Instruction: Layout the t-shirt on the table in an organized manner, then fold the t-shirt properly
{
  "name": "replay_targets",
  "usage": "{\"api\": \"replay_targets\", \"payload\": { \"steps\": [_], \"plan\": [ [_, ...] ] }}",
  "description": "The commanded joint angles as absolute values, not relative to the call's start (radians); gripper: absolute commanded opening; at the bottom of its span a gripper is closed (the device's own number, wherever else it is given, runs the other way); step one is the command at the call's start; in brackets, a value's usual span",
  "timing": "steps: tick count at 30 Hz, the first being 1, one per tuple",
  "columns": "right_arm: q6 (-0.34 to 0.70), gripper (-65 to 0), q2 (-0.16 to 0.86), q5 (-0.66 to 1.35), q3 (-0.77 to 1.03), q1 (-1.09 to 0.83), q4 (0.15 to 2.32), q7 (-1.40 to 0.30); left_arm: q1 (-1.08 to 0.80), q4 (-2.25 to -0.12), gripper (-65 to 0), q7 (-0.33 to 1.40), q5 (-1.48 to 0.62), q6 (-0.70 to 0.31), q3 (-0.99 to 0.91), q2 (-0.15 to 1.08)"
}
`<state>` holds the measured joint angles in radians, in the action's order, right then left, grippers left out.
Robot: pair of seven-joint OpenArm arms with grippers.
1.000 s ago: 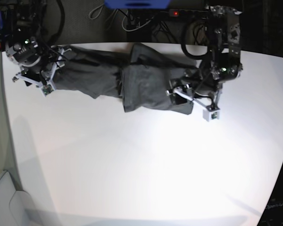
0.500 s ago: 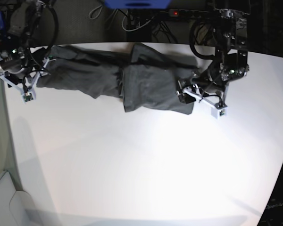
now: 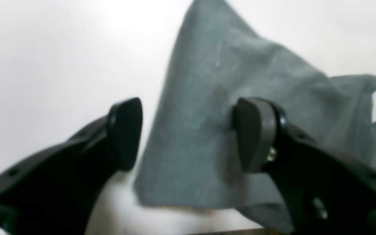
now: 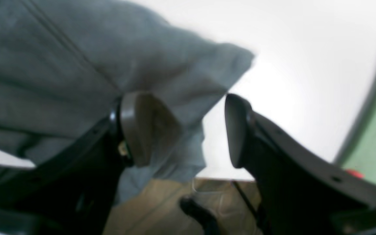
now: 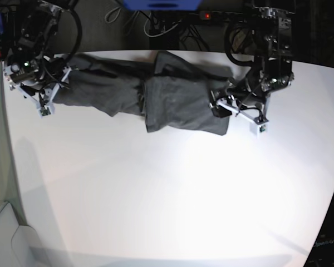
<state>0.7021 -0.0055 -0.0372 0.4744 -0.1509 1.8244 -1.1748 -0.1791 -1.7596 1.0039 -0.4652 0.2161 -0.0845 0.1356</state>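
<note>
Base view: the dark charcoal-grey short-sleeved cotton t-shirt [image 5: 150,97] lies bunched in a long band along the far edge of the large matte white tabletop [image 5: 172,194], its long axis running side to side, one end toward each far corner. The left claw [image 5: 225,107] sits at the band's end on this view's right, the right claw [image 5: 51,95] at the end on this view's left; each arm is nearest its own end, so neither need cross the other.

Left wrist view: the left claw [image 3: 188,133] stands with its black fingers [image 3: 126,130] well parted and nothing between them. A flat corner of the grey cloth [image 3: 240,98] lies straight ahead of and below the gap, reaching away from the claw; one finger appears to overlap the cloth, though blur leaves contact unclear.

Right wrist view: the right claw [image 4: 204,130] is likewise spread wide and empty, the shirt's edge [image 4: 77,65] just beside and behind one finger, with bare tabletop ahead of the other finger.

Cables and a power strip [image 5: 211,15] lie on the floor beyond the far edge, well clear of the shirt. The near half of the tabletop offers room to draw the cloth toward and spread it; nothing stands in the way.
</note>
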Motion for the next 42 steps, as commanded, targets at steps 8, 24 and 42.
{"api": "replay_targets", "payload": {
  "steps": [8,24,42],
  "plan": [
    [0.698,-29.7,0.002,-0.035,0.476,-0.124,1.782,-1.162,-0.196,-1.774,-21.2,1.000,-0.469,0.216,-0.090,0.145],
    [0.698,-51.3,-0.013,-0.033,0.472,-0.124,1.713,-1.162,-0.236,-1.776,-21.2,0.995,-0.469,0.216,-0.090,0.156],
    [0.698,-65.0,-0.042,-0.033,0.380,-0.133,2.012,-1.268,-0.251,-1.773,-21.6,0.997,-0.469,0.219,-0.090,0.156]
  ]
}}
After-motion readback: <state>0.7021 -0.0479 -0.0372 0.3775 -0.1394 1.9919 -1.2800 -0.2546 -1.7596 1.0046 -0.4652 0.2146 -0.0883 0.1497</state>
